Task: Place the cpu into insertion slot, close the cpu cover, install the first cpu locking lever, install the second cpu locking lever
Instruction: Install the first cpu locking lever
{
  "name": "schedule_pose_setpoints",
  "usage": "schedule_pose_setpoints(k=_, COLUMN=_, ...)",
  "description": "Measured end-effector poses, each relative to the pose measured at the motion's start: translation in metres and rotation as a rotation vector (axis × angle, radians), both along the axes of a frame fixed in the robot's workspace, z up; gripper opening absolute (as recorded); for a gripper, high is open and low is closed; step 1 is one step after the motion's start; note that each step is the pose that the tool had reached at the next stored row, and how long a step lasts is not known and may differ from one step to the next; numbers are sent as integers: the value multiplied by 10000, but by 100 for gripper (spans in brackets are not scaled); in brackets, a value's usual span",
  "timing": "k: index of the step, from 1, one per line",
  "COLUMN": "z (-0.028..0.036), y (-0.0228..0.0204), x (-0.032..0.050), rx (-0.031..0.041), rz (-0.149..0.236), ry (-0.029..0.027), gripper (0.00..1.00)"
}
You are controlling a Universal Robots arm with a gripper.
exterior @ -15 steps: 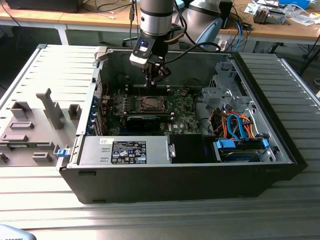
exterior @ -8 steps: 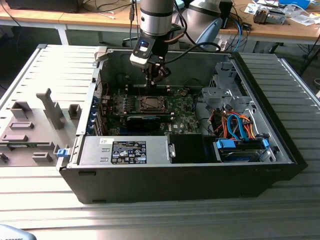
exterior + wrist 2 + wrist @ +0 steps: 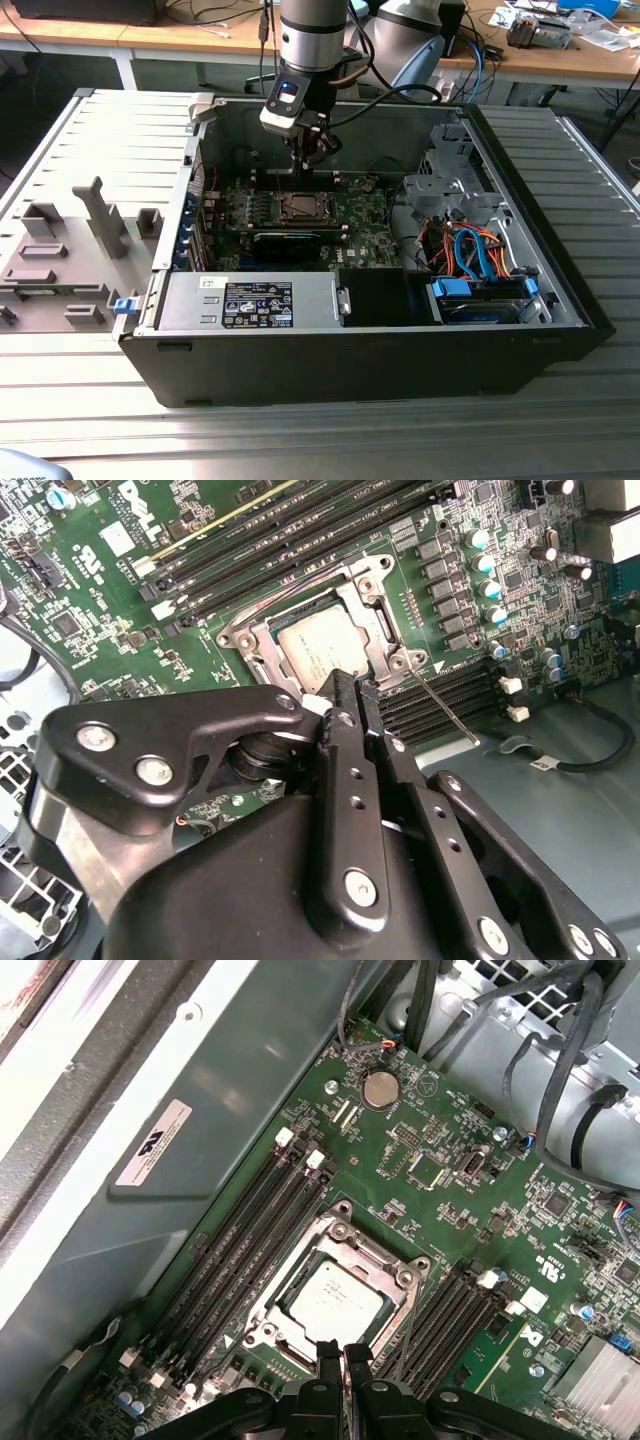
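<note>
**Exterior view.** One arm [image 3: 315, 40] is reaching down into one open computer case [image 3: 350, 360], which is lying on the ribbed metal counter [image 3: 300, 430]. Its one gripper [image 3: 318, 158] is hanging just above the green motherboard [image 3: 365, 215], over the insertion slot [image 3: 300, 207]. One grey moulded fixture [image 3: 70, 250] is sitting on the counter at the exterior view's left, beside the case.

**Second wrist view.** The gripper [image 3: 355, 685] is holding its two fingers nearly closed, with a narrow gap between them. The tips are hovering just beside the socket's edge. One cpu [image 3: 318, 645] is lying in the slot, its silvery top showing through the window of the cpu cover [image 3: 258, 648], which is lying flat around it. Two locking levers are showing. One lever [image 3: 290, 585] is running along the socket's side. The other lever [image 3: 445, 705] is slanting out from a socket corner across the black slots.

**First wrist view.** The one cpu [image 3: 335, 1302] is sitting framed by the cover [image 3: 385, 1250], with the gripper [image 3: 343, 1352] near its edge and the fingers narrow. Two banks of memory slots [image 3: 245, 1250] are flanking the socket, one on each side. One coin cell battery [image 3: 378, 1088] is sitting further up the board.
</note>
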State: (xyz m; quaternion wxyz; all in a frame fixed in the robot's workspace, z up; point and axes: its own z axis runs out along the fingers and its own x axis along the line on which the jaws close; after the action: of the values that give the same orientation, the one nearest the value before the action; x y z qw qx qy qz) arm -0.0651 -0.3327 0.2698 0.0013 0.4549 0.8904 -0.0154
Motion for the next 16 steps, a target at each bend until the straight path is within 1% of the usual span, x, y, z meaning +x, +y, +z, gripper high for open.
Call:
schedule_pose_setpoints(k=3, z=0, y=0, x=0, rx=0, rz=113, ry=0, gripper=16)
schedule_pose_setpoints(k=8, z=0, y=0, x=0, rx=0, rz=147, ry=0, gripper=16)
schedule_pose_setpoints(k=9, z=0, y=-1, x=0, rx=1, rz=267, ry=0, gripper=16)
schedule_pose_setpoints(k=10, z=-1, y=-15, x=0, rx=1, rz=380, ry=-1, gripper=16)
schedule_pose_setpoints(k=16, z=0, y=-16, x=0, rx=0, rz=392, ry=0, gripper=16)
